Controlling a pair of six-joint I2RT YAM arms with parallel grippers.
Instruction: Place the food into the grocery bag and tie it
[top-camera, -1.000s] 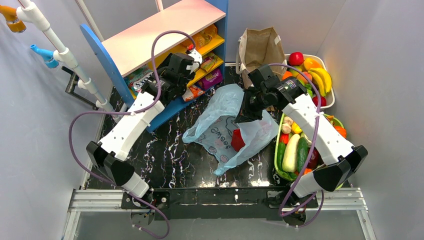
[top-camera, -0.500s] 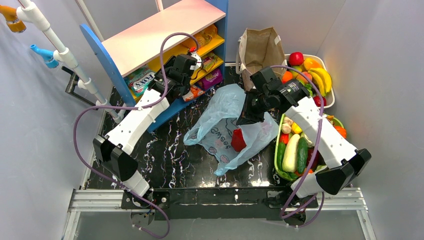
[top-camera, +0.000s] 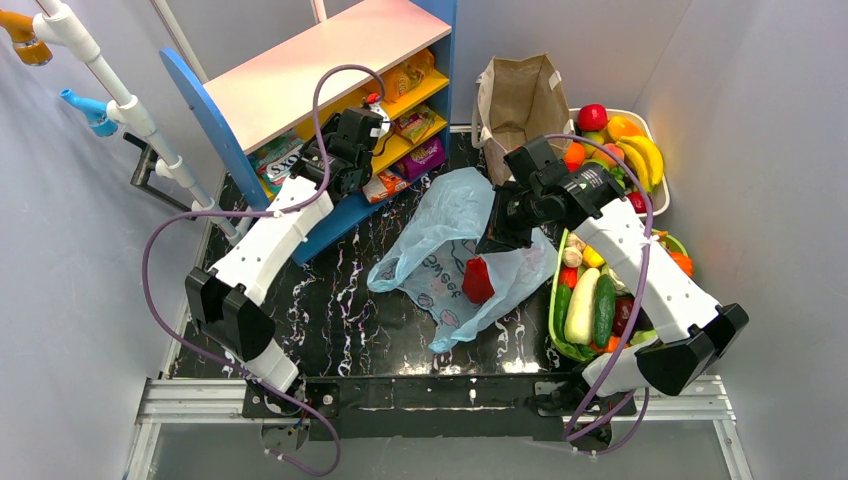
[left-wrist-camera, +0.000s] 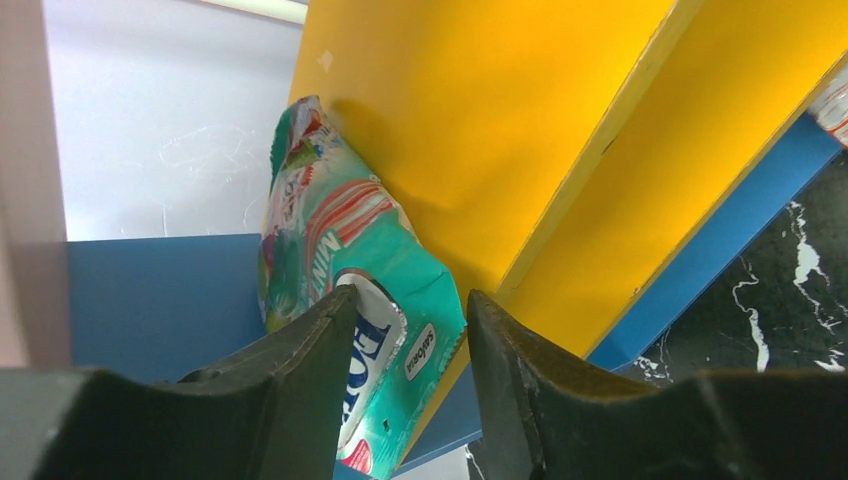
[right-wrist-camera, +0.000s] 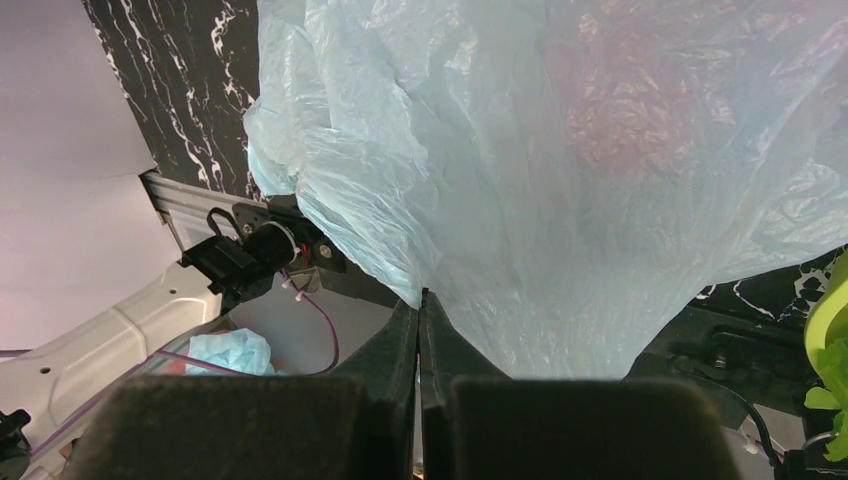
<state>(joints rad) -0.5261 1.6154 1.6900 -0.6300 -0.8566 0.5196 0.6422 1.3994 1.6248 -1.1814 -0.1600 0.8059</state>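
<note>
A teal-and-white food packet (left-wrist-camera: 340, 250) lies on the upper yellow board in the shelf's top compartment; from above it shows at the shelf's front (top-camera: 277, 156). My left gripper (left-wrist-camera: 410, 315) is open with the packet's lower corner between its jaws. The left finger (left-wrist-camera: 300, 370) lies against the packet and the right finger (left-wrist-camera: 520, 380) stands a little off it. The light-blue grocery bag (top-camera: 440, 225) lies crumpled mid-table with a red food packet (top-camera: 477, 280) inside. My right gripper (right-wrist-camera: 420, 298) is shut on a fold of the bag (right-wrist-camera: 560, 180), lifting its edge (top-camera: 497, 238).
The blue-and-pink shelf (top-camera: 330, 60) holds more snack packets (top-camera: 420, 125) at the back. A brown paper bag (top-camera: 520, 95) stands behind the blue one. A white basket of fruit (top-camera: 657, 160) and a green basket of vegetables (top-camera: 556, 300) line the right side.
My left gripper has moved left along the shelf to the teal packet and its jaws have narrowed around it. The right arm has shifted slightly, still holding the bag.
</note>
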